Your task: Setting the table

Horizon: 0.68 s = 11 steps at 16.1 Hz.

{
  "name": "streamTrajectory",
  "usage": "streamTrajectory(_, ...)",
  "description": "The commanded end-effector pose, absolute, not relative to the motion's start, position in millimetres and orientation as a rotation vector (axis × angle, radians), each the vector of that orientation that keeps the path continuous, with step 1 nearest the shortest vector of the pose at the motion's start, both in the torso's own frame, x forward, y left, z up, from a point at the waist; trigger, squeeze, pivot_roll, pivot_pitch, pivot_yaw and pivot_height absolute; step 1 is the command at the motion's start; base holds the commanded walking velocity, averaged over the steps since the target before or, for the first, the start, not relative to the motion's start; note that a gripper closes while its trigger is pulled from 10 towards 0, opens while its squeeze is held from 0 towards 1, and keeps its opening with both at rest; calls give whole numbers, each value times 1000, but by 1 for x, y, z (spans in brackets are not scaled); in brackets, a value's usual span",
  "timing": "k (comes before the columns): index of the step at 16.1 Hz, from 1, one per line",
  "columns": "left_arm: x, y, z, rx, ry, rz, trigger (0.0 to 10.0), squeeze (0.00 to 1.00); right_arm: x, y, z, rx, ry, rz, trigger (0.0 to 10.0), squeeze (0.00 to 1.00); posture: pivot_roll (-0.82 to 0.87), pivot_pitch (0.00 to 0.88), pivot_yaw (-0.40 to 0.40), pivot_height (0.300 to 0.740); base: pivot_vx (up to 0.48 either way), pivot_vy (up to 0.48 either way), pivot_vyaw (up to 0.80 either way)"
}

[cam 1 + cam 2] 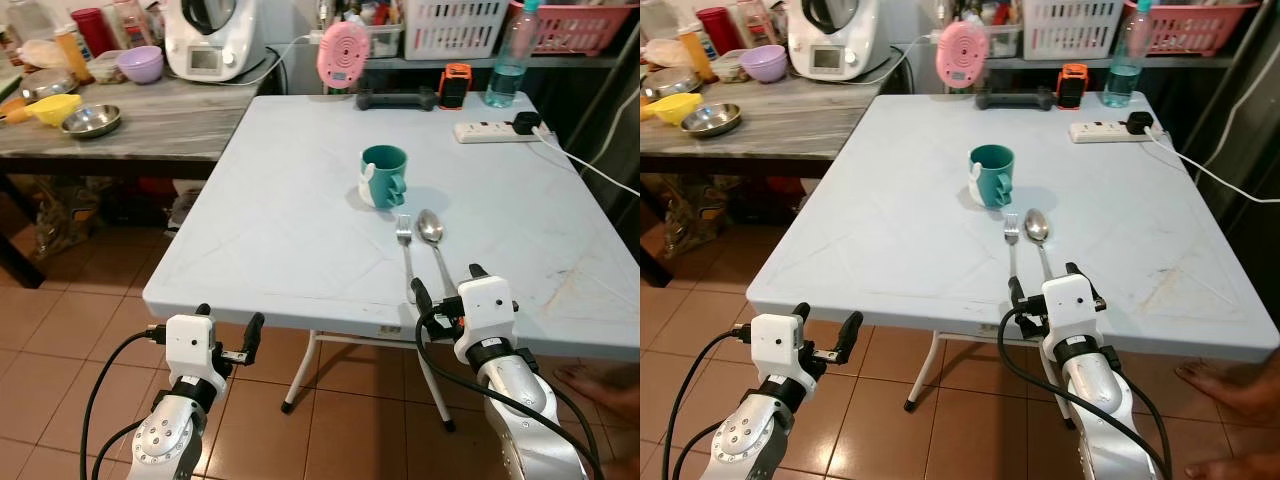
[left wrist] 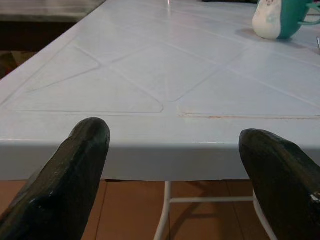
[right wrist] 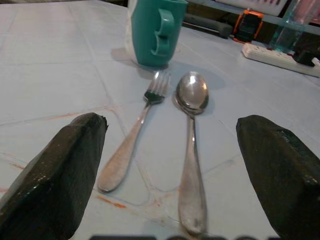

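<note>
— What is sitting on the table (image 1: 260, 220)?
— A teal mug (image 1: 384, 176) is standing upright near the middle; I cannot tell what is in it. A fork (image 1: 406, 250) and a spoon (image 1: 434, 243) are lying side by side just in front of it, handles reaching toward the near edge.
— And the grippers?
— The right gripper (image 1: 444, 284) is hovering at the near edge with its fingers spread, the handles between them. The left gripper (image 1: 228, 322) is hovering at the edge, fingers also spread, pinching nothing.
— Other containers?
— A steel bowl (image 1: 91, 120), a yellow bowl (image 1: 54, 107) and a purple bowl (image 1: 140, 64) are resting on the counter (image 1: 170, 125).
</note>
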<state>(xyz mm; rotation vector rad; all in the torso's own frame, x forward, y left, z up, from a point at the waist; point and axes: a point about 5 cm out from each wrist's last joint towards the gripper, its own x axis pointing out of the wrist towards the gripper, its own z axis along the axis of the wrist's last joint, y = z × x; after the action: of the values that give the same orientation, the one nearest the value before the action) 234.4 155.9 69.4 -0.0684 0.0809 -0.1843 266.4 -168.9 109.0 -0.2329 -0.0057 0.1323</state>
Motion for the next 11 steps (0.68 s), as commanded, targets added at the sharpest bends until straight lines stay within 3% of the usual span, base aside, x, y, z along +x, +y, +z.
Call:
streamTrajectory(1,234,158,74,-63,58,-195,10000,0,267,-167,111,-232,-21,142,10000,0,-152,28,75,740,0,0,0)
streamTrajectory(4,233,156,78,-70,42,-210,10000,0,267,-168,112,-235,-23,135,10000,0,-154,32,73,740,200,0,0)
streamTrajectory(11,234,154,80,-80,37,-223,10000,0,267,-170,113,-239,-26,130,10000,0,-158,32,70,740,371,0,0)
